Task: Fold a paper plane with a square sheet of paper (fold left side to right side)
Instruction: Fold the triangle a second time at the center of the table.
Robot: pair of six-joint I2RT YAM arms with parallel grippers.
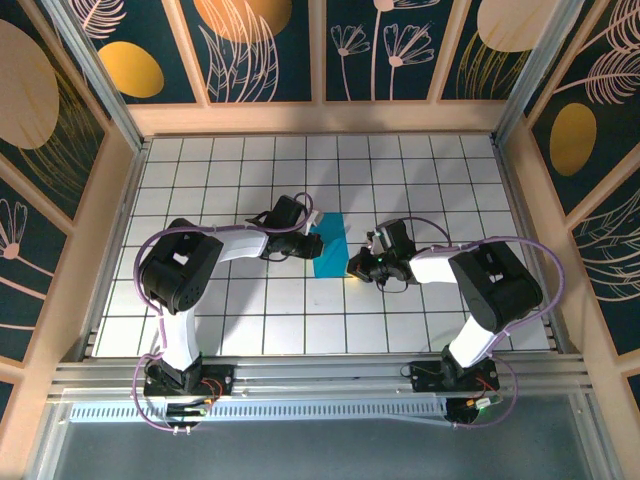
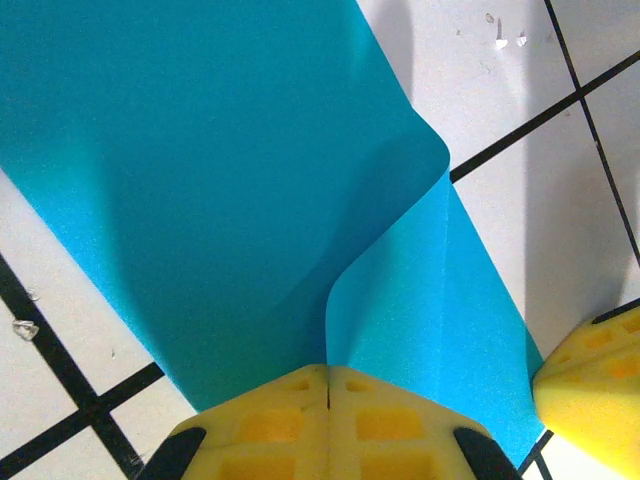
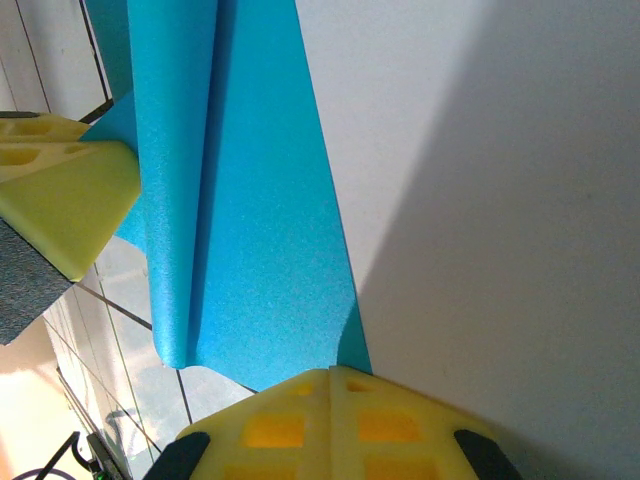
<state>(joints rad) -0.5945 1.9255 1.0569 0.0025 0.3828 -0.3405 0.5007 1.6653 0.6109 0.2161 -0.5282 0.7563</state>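
Two closed sets of jaws are on the thin, bright cyan-blue square sheet of paper (image 1: 331,245), which lies near the middle of the white gridded bench (image 1: 450,180), between the arms. I judge the step in hand to be the left-to-right fold, partly made: one part of the sheet is raised and curls over the rest, with no crease pressed in.

The left gripper (image 2: 328,390) has its jaws clenched, and the edge of the raised flap runs straight into the seam between them, so I read that as a pinch on the paper. The right gripper (image 3: 330,388) is clenched too, tips at the sheet's right near edge; whether it pinches the paper or merely pins it down I cannot tell.

Next, I think, the left arm must carry the flap across until the edges meet and lay it flat while the right side stops the sheet sliding. Then the rounded bend wants pressing.

From the top view I get layout only: a narrow slanted strip. My left wrist view shows the curl and lifted flap; the right wrist view shows the rolled bend lengthwise and the straight free edge.
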